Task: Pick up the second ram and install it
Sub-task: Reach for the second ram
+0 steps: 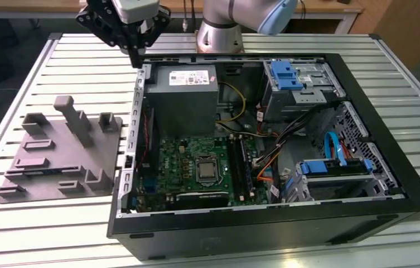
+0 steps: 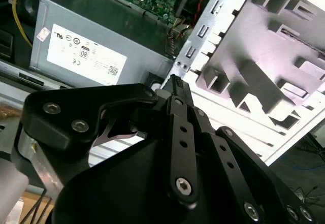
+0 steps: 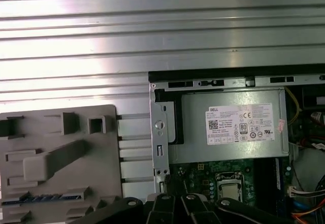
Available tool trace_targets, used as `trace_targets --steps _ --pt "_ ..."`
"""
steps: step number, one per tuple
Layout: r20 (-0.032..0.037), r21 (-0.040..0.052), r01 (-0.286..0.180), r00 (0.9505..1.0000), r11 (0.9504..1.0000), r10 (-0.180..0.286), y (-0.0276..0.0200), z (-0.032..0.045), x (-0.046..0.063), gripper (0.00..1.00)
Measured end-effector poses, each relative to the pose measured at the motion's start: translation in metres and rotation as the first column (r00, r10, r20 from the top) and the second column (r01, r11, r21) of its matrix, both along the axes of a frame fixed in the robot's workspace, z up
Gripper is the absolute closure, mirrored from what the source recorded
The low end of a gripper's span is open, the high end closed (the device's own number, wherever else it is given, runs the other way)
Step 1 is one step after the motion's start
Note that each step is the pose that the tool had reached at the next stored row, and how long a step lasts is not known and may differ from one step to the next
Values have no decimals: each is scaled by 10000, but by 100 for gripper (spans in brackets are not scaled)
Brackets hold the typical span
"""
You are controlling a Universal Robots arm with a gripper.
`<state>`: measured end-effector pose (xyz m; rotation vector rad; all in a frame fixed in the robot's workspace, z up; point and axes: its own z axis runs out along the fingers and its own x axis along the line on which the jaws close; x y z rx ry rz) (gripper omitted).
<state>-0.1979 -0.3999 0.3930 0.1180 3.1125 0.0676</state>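
Second ram (image 1: pixel 46 171) in grey fixture (image 1: pixel 53 149), long axis L-R across exterior view; gripper (image 1: pixel 133 56) pressed together, empty.

Open computer case (image 1: pixel 269 229) on slatted table (image 1: pixel 46 229), power supply (image 1: pixel 183 97) (white label (image 1: pixel 191 79)), motherboard (image 1: pixel 187 164), seemingly plastic fixture block (image 1: pixel 53 156)

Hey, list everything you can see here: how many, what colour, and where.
table: one, silver slatted metal, under everything.
computer case: one, black, open, on the table.
power supply: one, grey, inside the case.
motherboard: one, green, inside the case.
drive brackets: two, blue, on the case's side at the exterior view's right.
cables: several, yellow, black and orange, inside the case.
fixture block: one, grey, on the table at the exterior view's left of the case.
second ram: one, a dark bluish strip, apparently in the fixture block.
robot arm: one, silver, beyond the case.
claw: one, black, above the case corner by the power supply.
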Motion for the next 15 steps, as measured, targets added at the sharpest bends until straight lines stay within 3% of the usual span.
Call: trace_targets --steps 15 --pt "0 0 0 10000 10000 0 -28 -4 -175 89"
